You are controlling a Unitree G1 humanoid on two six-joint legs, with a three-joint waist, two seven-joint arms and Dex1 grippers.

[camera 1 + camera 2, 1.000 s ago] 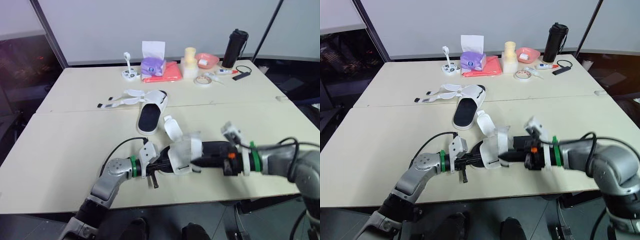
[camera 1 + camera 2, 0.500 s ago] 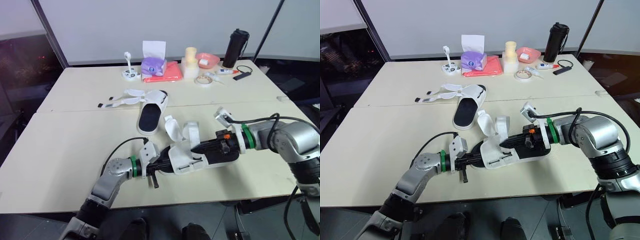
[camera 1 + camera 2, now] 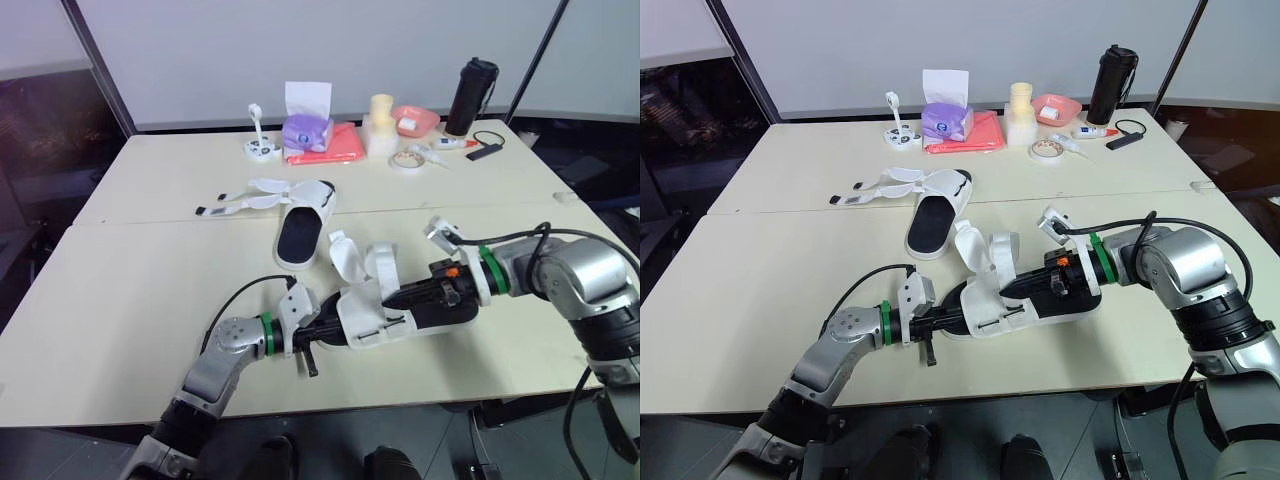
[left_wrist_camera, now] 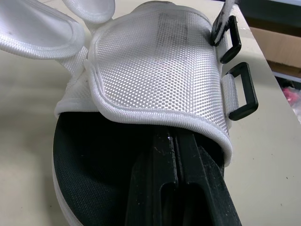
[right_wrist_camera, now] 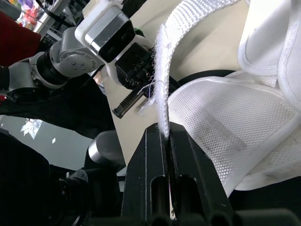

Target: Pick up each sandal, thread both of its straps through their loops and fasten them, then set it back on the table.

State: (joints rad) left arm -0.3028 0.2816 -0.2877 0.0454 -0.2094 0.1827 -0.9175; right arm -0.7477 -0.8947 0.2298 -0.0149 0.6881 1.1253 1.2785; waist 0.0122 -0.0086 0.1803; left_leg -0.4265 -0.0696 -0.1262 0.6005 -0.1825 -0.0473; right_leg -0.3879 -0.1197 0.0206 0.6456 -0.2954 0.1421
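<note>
Sandal strap (image 5: 162, 84) is being pinched edge-on between the right gripper's (image 5: 167, 136) clenched fingers, just at their tips. The left gripper's (image 4: 176, 141) fingers are pressing together over the black insole; I can't tell whether they're gripping anything. The sandal (image 3: 385, 315) is lying near the table's (image 3: 130, 300) front edge. Pulling toward the black loops (image 4: 242, 92) risks the strap slipping free, or the whole shoe dragging along.

Likely lab: 2 pushed-together tables (image 3: 130, 290), blank partition wall (image 3: 330, 50).
</note>
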